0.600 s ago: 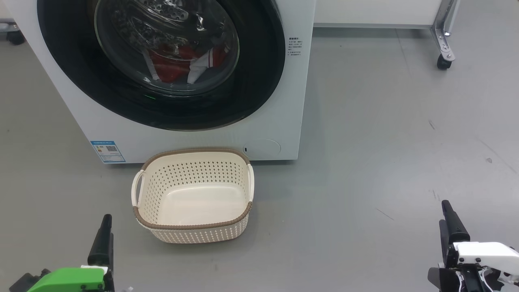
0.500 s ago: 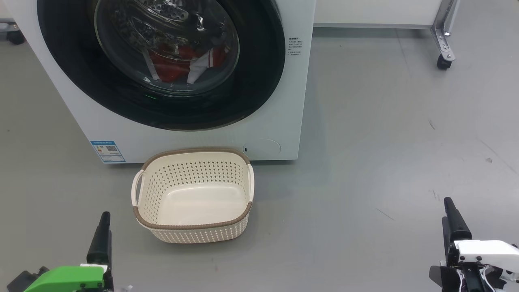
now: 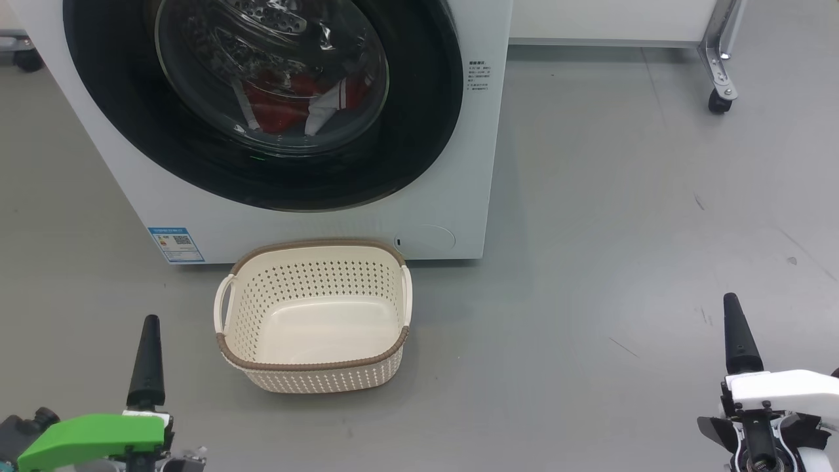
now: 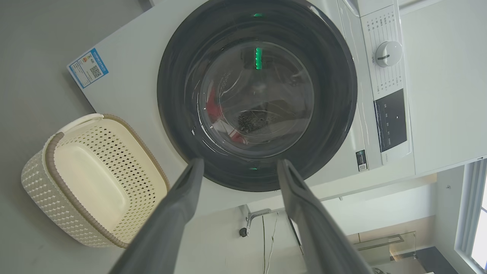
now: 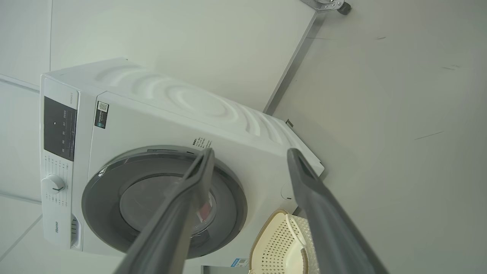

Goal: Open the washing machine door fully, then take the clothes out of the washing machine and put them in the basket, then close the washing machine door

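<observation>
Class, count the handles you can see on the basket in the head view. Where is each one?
2. The left handle is on the basket's left side, and the right handle is on its right side. None seems hidden.

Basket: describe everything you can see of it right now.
The basket is a small cream plastic rounded rectangle with perforated walls, a smooth solid bottom, a brown woven-look rim and a cream loop handle on each side. It stands upright and empty on the grey floor, close before the washing machine's white front; whether its back rim touches the machine I cannot tell. Nothing else touches it.
</observation>
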Motion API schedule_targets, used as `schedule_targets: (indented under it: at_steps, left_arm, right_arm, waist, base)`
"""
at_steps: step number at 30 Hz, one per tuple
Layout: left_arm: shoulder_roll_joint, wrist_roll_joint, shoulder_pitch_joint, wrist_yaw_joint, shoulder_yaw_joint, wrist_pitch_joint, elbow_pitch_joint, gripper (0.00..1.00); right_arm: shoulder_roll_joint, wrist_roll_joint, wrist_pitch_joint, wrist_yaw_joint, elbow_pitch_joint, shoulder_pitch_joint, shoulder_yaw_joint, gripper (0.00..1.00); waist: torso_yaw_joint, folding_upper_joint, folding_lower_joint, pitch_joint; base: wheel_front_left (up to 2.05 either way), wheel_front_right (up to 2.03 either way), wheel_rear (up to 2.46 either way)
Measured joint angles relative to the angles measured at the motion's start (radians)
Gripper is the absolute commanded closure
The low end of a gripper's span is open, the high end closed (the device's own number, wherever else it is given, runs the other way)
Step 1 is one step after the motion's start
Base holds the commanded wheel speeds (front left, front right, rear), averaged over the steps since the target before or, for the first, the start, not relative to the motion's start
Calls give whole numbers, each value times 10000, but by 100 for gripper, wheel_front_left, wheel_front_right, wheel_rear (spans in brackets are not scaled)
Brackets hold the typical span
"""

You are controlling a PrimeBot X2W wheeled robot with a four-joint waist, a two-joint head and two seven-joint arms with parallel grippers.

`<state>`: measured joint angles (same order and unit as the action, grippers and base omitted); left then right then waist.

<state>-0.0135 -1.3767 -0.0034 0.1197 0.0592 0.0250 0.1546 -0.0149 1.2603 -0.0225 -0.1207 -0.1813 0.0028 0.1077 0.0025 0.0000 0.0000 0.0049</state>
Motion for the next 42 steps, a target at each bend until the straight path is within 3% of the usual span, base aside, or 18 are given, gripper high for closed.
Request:
schedule_targets:
  at_steps: [17,36,42]
  left_arm:
    - [-282,3781,-1,2,-502,579,-1072,0]
    - [-422,8473,295,-17,-1386,1244,-1371,0]
    - [-456,9482,348,-174,-1695,1421,-1281,0]
  right_arm:
    - [-249,-3515,-594,130,732,-5,-671,0]
    - [-311,-6652,-1256,980,685,70,-1185,0]
    - [-324,-7382,-1348,1151,577,99,-1390,0]
  waist:
    - [46,0,0,14]
    - [-17,0,0,29]
    - [-46,0,0,34]
  base:
    - [0,0,0]
    - [0,0,0]
    - [0,0,0]
